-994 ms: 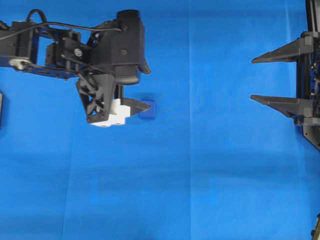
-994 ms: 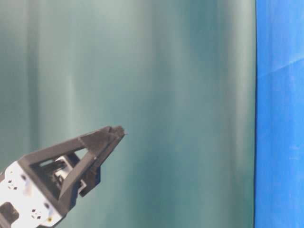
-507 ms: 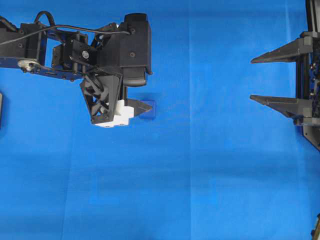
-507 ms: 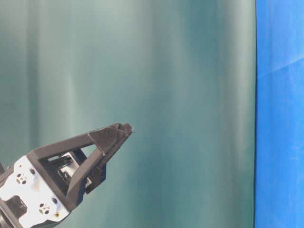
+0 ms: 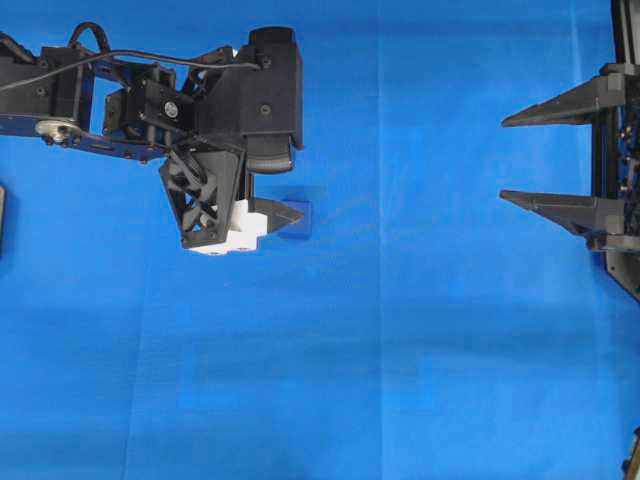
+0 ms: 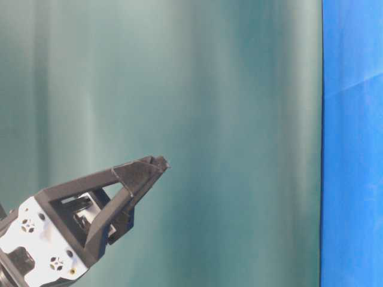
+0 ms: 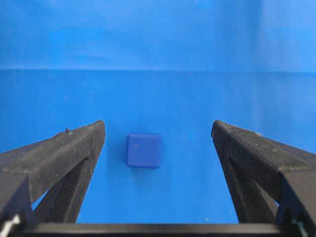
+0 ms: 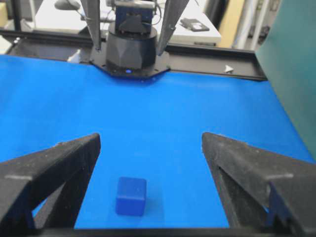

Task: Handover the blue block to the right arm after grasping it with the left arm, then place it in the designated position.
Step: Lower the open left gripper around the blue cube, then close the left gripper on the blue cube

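Observation:
The blue block lies on the blue cloth, partly under one finger of my left gripper, the one with white brackets, which hangs over it pointing down. In the left wrist view the block sits between the wide-open fingers of that gripper, nearer the left finger and touching neither. The right arm's all-black gripper stands open at the right edge, far from the block. Its wrist view shows a blue block low between its spread fingers. The table-level view shows only the left gripper.
Bright blue cloth covers the whole table. A black arm base stands at the far end in the right wrist view. A teal backdrop fills most of the table-level view.
A second ago the left arm shifted slightly right and its wrist turned over the block; it has held still for the last half second. The right gripper has not moved.

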Controlling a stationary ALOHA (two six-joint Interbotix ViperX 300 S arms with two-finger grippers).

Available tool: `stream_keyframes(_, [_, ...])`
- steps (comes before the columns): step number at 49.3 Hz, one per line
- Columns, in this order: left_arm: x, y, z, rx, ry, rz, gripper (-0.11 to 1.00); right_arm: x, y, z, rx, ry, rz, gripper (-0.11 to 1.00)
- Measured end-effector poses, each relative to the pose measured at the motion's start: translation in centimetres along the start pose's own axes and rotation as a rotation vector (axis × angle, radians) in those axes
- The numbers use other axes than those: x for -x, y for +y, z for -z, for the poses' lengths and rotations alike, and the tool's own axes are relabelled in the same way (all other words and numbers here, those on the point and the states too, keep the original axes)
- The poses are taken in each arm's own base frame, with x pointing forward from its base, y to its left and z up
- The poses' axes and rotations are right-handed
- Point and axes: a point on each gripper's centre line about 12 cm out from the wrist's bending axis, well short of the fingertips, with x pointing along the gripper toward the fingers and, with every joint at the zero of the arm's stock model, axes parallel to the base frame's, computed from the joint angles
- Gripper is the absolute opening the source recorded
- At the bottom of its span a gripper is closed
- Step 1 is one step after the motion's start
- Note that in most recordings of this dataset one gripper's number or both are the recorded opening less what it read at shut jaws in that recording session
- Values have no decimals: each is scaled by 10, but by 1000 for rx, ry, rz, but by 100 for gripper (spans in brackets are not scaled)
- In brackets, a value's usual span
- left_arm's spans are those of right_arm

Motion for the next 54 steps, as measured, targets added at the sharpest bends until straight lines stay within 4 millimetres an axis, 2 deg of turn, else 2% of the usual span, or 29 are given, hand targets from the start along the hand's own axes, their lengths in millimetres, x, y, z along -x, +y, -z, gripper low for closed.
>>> stream_keyframes(40, [-1, 0, 0, 7, 2, 1, 93, 0, 0, 0, -1, 0, 0, 97])
stream_keyframes(48, [-13, 0, 12, 9, 32, 0, 93, 0, 0, 0, 0, 0, 0, 97])
stream_keyframes(54, [-31, 0, 27, 13, 43, 1, 93, 0, 0, 0, -1, 0, 0, 97])
